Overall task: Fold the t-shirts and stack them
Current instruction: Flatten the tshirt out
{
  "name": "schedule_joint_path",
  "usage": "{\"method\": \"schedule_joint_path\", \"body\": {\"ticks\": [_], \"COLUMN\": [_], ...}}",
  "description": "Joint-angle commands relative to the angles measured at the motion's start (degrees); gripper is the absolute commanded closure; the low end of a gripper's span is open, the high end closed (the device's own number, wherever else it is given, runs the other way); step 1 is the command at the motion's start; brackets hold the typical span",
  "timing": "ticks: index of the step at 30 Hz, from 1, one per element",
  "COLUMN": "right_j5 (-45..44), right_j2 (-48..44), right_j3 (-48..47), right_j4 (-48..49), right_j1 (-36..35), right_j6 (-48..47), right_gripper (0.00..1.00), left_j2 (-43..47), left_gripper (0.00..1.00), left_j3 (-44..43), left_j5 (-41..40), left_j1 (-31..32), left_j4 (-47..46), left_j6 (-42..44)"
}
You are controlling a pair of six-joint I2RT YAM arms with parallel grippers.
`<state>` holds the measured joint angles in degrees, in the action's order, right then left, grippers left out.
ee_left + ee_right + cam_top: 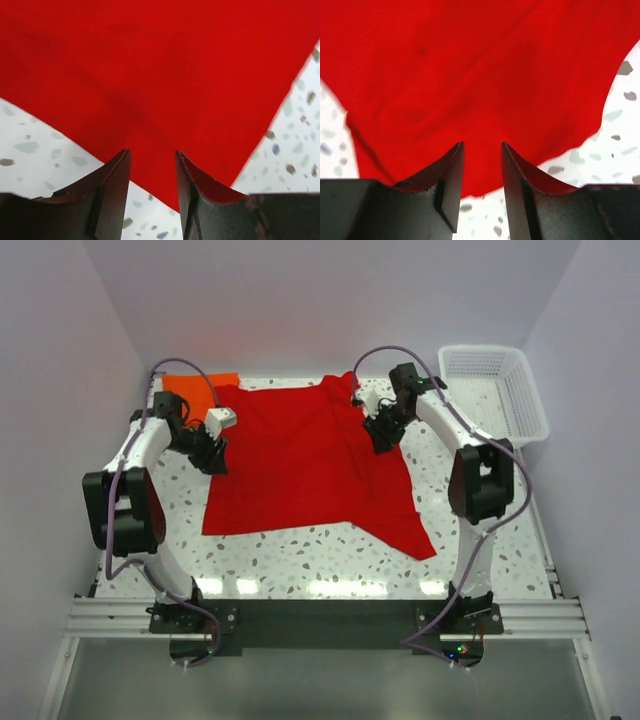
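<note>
Red t-shirt (300,465): spread open and mostly flat over the middle of the table (320,562), reaching up to the far edge, with one corner trailing toward the near right; no fold shows in it yet
Orange t-shirt (195,383): a small flat pad at the far left corner; it meets the red one's far left corner, but I cannot tell whether it touches or is tucked under
Left gripper (212,453): low over the red shirt's left edge; fingers (117,172) part-way open, cloth edge below the gap, nothing pinched as far as the wrist view shows
Right gripper (383,435): low over the far right part of the red shirt; fingers (516,162) likewise part-way open above the cloth, with no grip seen
Basket (520,390): white lattice, far right corner, apart from both shirts
Done, by my reading: the orange shirt looks folded and parked
Left to do: every fold of the red shirt, then stacking the two
Progress: roughly the halfway mark, at the start of the second shirt
</note>
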<state>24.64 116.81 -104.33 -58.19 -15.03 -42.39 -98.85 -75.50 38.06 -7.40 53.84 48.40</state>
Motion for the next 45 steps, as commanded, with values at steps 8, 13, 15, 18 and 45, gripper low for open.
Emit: {"method": "schedule_joint_path", "body": {"ticks": [8, 13, 15, 18, 45], "right_j5": [-14.2, -23.6, -25.9, -27.9, -16.9], "right_j2": [12.6, 13.8, 13.6, 13.7, -1.3], "right_j3": [-9.1, -5.1, -2.6, 0.2, 0.2], "right_j4": [19.0, 19.5, 18.9, 16.4, -4.0], "right_j1": [0.4, 0.6, 0.8, 1.1, 5.4], "right_j6": [13.4, 11.5, 10.2, 7.9, 6.9], "right_gripper": [0.85, 0.93, 0.95, 0.96, 0.94], "left_j2": [-13.6, -15.0, -15.1, -14.4, 1.6], "left_gripper": [0.57, 0.64, 0.66, 0.68, 0.59], "left_j3": [-6.7, -2.8, -0.7, 2.3, 5.1], "left_j5": [-8.4, -13.4, -16.2, -17.9, -16.4], "left_j1": [1.6, 1.9, 1.9, 1.9, -1.7], "left_j4": [-12.5, -12.9, -12.4, -11.6, 0.6], "left_j6": [-19.4, -18.2, -17.8, -16.1, -6.6]}}
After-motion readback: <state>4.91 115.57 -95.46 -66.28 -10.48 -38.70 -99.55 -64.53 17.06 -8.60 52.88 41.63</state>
